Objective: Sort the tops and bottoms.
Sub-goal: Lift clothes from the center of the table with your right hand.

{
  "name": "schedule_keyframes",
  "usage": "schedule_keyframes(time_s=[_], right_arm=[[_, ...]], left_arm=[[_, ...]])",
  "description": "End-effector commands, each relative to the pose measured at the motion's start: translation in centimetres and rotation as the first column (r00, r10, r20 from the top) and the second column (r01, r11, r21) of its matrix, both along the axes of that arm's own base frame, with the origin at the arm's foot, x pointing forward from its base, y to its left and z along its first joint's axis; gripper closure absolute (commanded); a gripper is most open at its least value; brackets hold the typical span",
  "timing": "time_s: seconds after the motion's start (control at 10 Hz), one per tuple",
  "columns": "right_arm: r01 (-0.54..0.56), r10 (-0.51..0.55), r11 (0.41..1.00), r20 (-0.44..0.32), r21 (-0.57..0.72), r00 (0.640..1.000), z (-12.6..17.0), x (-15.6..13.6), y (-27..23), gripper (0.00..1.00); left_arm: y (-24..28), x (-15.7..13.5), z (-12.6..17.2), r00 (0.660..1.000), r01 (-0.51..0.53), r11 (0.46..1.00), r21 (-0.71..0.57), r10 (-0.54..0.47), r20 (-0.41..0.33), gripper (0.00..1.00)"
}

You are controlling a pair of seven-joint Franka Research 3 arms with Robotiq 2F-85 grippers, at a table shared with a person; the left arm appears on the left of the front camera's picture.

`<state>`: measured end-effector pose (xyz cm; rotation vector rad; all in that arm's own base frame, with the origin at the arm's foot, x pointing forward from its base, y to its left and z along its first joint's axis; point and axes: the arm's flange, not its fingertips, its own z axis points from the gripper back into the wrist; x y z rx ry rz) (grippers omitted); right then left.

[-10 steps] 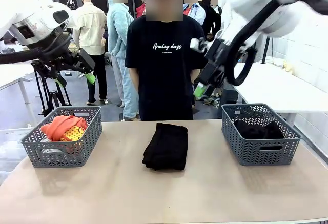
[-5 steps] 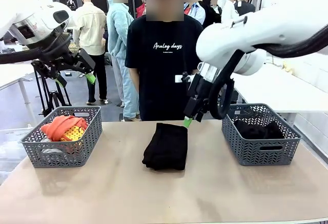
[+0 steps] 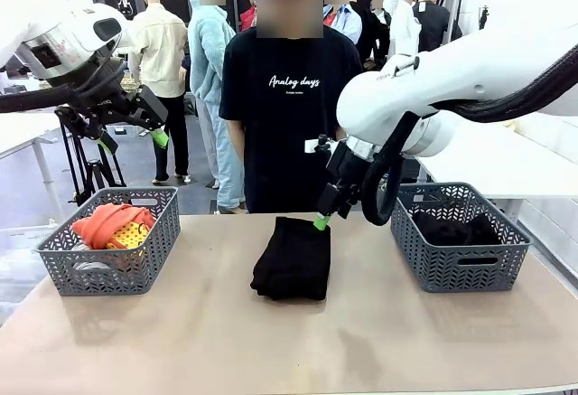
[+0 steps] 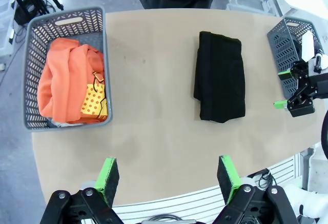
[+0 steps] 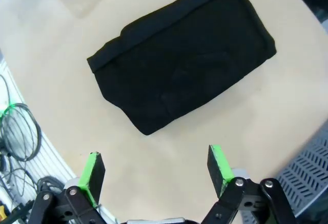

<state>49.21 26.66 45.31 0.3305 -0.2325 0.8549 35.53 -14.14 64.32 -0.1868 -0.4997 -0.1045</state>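
Table [image 3: 379, 341] carries two grey baskets, with a folded black bottom [image 3: 292, 257] lying between them at its middle. Left basket [image 3: 113, 252] holds the orange top [image 3: 108, 223]; right basket [image 3: 459, 235] holds another black bottom [image 3: 454, 229]. Right gripper [image 3: 321, 222] hangs well above the table to the right of the middle bundle, fingers spread wide, holding nothing. Left gripper [image 3: 159, 136] sits high above the left basket, likewise spread and empty.

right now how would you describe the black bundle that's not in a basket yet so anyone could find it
Start at the tan table with a grey basket at each end. Midway between the baskets lies a folded black garment, flat on the bare tabletop just in front of the standing person. Unlike the black clothing in the right basket, it sits in no basket.
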Motion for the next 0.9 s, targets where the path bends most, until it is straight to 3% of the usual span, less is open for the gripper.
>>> schedule_keyframes(time_s=[0.0,0.4,0.6,0.8], right_arm=[[0.001,-0.001,1.0,0.009,0.003,1.0,0.7,-0.2,-0.1,0.0],[0.0,0.0,1.0,0.01,0.003,1.0,0.6,-0.1,-0.1,0.0],[-0.008,0.011,1.0,0.127,-0.019,0.992,3.6,2.5,5.8,0.0],[0.092,-0.085,0.992,0.073,-0.087,0.994,2.9,7.4,9.4,0.0]], left_arm=[[0.3,0.0,0.1,1.0,0.004,1.0,-0.003,-0.004,0.001,0.0],[0.3,0.0,0.1,1.0,0.004,1.0,-0.003,-0.004,0.001,0.0],[0.3,0.0,0.1,1.0,0.004,1.0,-0.003,-0.004,0.001,0.0],[0.3,0.0,0.1,1.0,0.004,1.0,-0.003,-0.004,0.001,0.0]])
